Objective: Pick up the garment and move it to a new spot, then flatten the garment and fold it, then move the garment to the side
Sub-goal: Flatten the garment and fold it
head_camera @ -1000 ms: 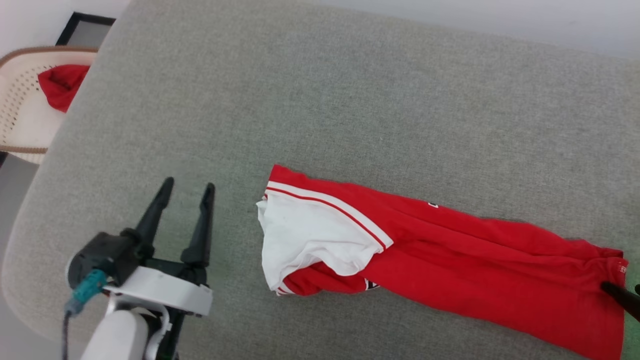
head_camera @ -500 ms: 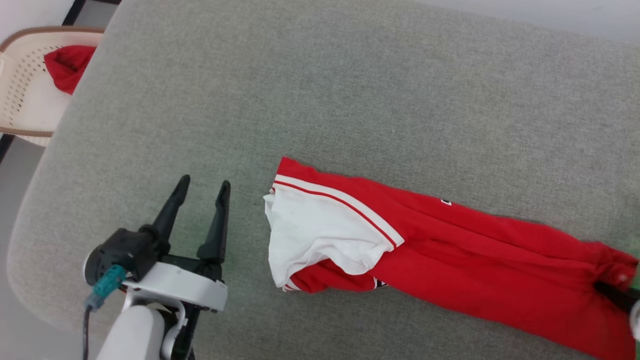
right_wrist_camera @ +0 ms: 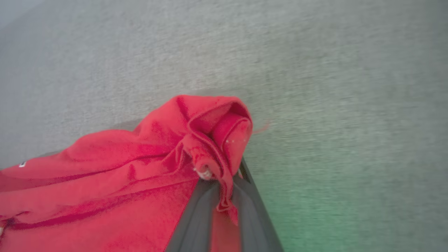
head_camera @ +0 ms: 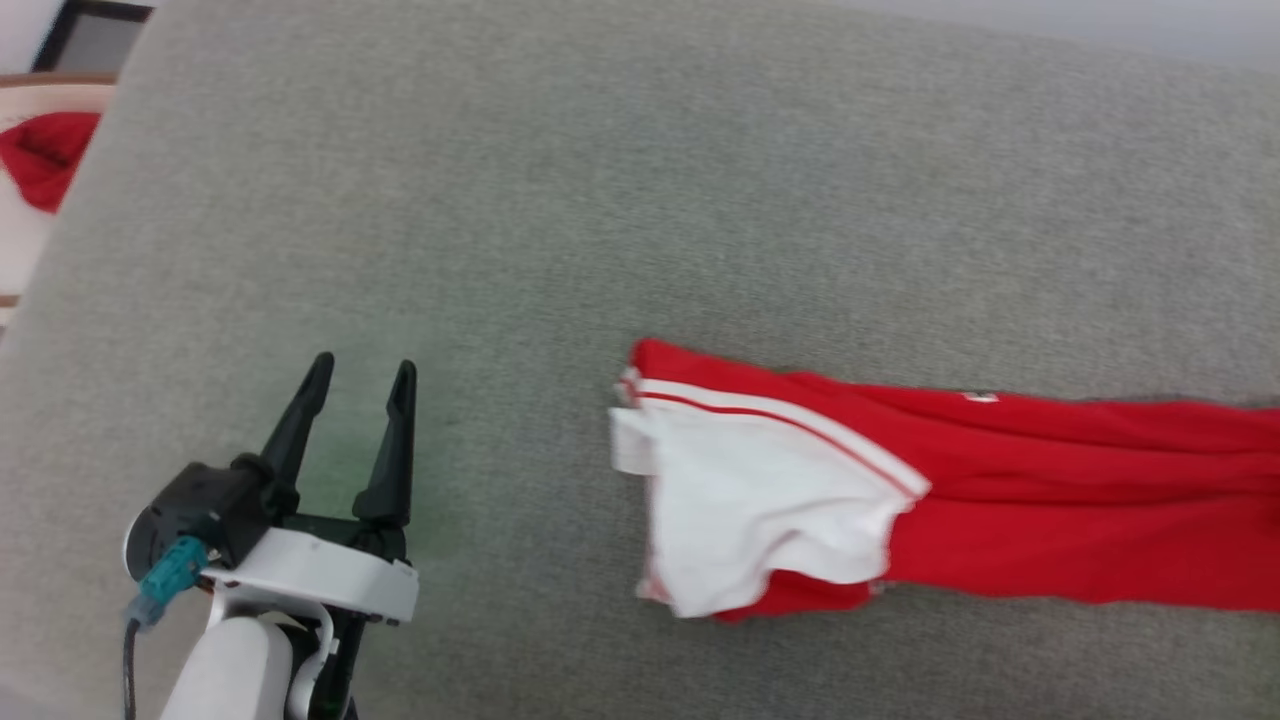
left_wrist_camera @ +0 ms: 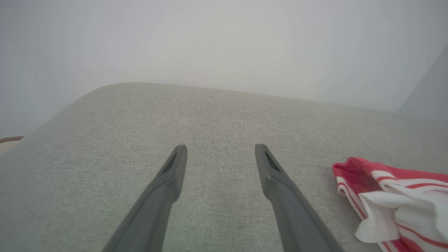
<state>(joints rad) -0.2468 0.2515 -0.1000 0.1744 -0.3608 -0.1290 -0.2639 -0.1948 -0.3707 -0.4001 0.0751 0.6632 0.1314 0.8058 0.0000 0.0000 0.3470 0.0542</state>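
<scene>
The garment (head_camera: 1000,500), a red jersey with a white sleeve (head_camera: 760,510) and striped trim, lies stretched in a long band across the grey padded surface (head_camera: 640,200), running off the right edge of the head view. My right gripper (right_wrist_camera: 224,175) is shut on a bunched red hem corner of the garment (right_wrist_camera: 210,140) and holds it slightly raised. My left gripper (head_camera: 355,375) is open over bare padding, well to the left of the sleeve end. In the left wrist view its fingers (left_wrist_camera: 175,171) frame empty fabric, and the garment's sleeve end (left_wrist_camera: 395,203) lies at the lower right.
A pale perforated basket (head_camera: 25,230) with a plain red cloth (head_camera: 45,165) in it sits beyond the surface's left edge. The surface's rounded left edge is close to my left arm. Bare padding stretches across the far half.
My right gripper has closed on the garment's hem corner. The garment has been pulled rightward and straightened, and the head view has shifted. My left gripper stays open.
</scene>
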